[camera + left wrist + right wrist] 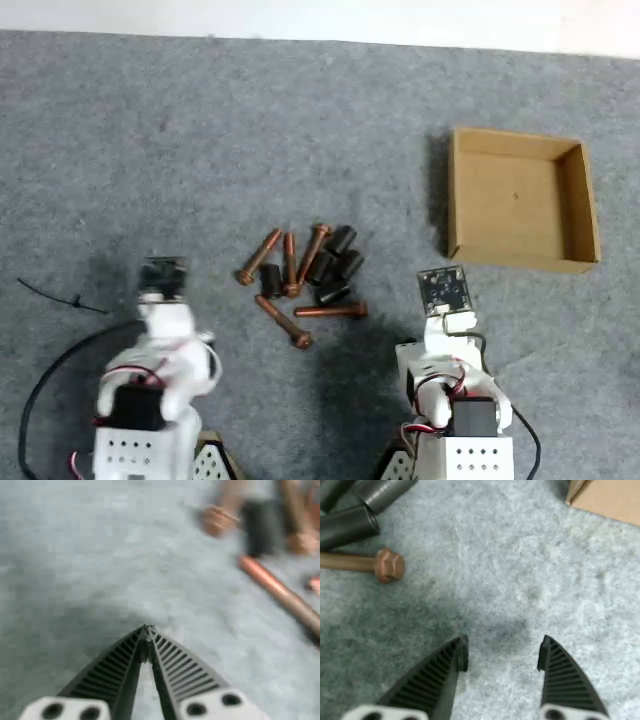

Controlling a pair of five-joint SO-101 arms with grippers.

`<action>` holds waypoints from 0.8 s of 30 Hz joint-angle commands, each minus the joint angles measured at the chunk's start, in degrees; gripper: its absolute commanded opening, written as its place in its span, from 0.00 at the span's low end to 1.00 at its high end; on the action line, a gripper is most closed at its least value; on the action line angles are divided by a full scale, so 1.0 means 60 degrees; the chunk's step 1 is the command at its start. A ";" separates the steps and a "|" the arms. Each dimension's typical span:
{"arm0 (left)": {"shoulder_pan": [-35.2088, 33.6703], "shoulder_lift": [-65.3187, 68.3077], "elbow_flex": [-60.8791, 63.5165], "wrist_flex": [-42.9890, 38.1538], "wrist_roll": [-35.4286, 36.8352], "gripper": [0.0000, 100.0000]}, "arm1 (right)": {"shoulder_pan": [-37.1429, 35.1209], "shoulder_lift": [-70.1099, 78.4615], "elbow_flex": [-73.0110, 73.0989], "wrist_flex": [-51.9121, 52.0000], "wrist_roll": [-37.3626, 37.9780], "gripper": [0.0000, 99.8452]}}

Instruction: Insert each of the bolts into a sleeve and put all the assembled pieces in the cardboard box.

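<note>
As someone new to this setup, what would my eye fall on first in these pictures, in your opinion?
First the jumble of copper bolts and black sleeves on the grey carpet, between the left arm and the right arm. Next the open cardboard box, farther out beyond the right arm. Close up, the left pincer is shut and the right pincer open, both over bare carpet.

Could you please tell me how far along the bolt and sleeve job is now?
Nothing looks done: the cardboard box holds no pieces. Nothing is in hand: the left pincer is shut on nothing, the right pincer open above carpet. Everything is left: the copper bolts and black sleeves lie loose in one pile, none visibly assembled.
</note>
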 commanded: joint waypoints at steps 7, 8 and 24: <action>-0.4711 -0.0110 -0.0930 -0.2388 -0.0879 0.01 | 0.0081 -0.0066 0.1121 0.0066 -0.0029 0.21; -0.4813 -0.0110 -0.1253 -0.2681 -0.1495 0.01 | 0.0081 -0.0066 0.1121 0.0066 -0.0029 0.21; -0.0227 0.8242 -0.7348 -0.3985 -0.3722 0.01 | 0.0139 -0.0066 0.1121 0.0051 -0.0044 0.21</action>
